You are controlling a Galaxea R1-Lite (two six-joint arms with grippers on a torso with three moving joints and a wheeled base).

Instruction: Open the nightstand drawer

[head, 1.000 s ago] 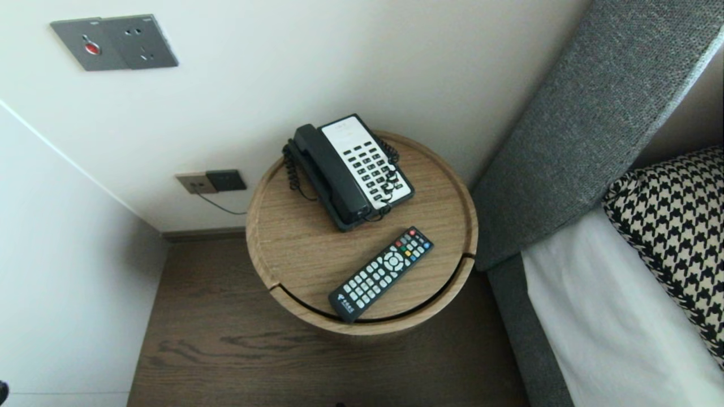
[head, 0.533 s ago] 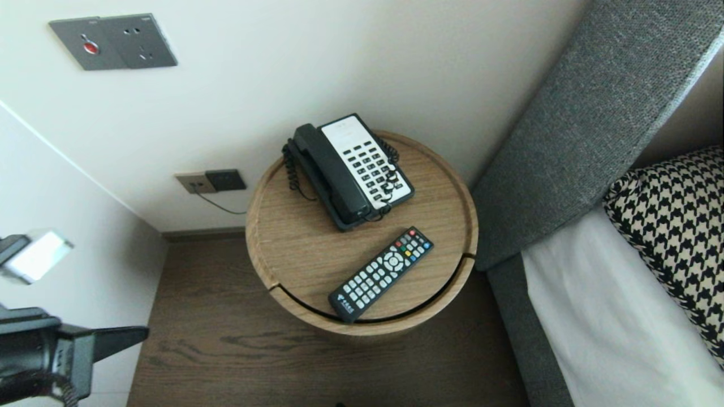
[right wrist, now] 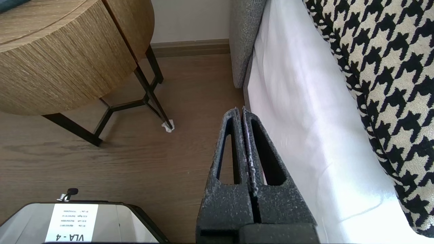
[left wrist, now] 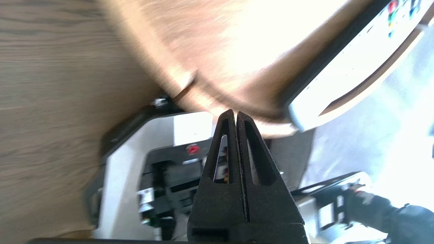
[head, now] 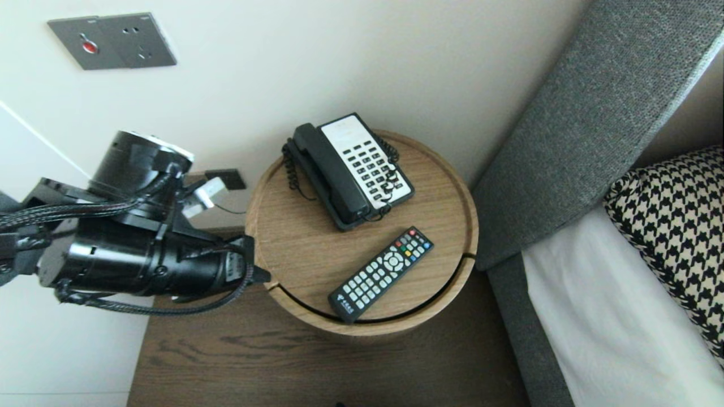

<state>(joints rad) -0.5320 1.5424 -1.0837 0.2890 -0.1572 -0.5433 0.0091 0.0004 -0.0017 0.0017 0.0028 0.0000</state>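
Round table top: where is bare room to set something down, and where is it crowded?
Widest bare patch: between the left rim of the table, the telephone and the remote. Smaller one: between the remote's coloured-button end and the right rim. Crowded: the narrow gap between telephone and remote. The shut left gripper hangs at the left front rim.

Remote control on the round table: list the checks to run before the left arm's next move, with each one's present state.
1. Left gripper empty: ok; shut, nothing in it.
2. Remote control free to approach: ok; it lies flat, buttons up, near the round table's front rim, nothing on it.
3. Left gripper clear of the table's rim: cannot tell; it sits right at the left rim.
4. Telephone apart from the remote: ok; handset on its cradle.
5. Right gripper out of the way: ok; shut, low beside the bed.
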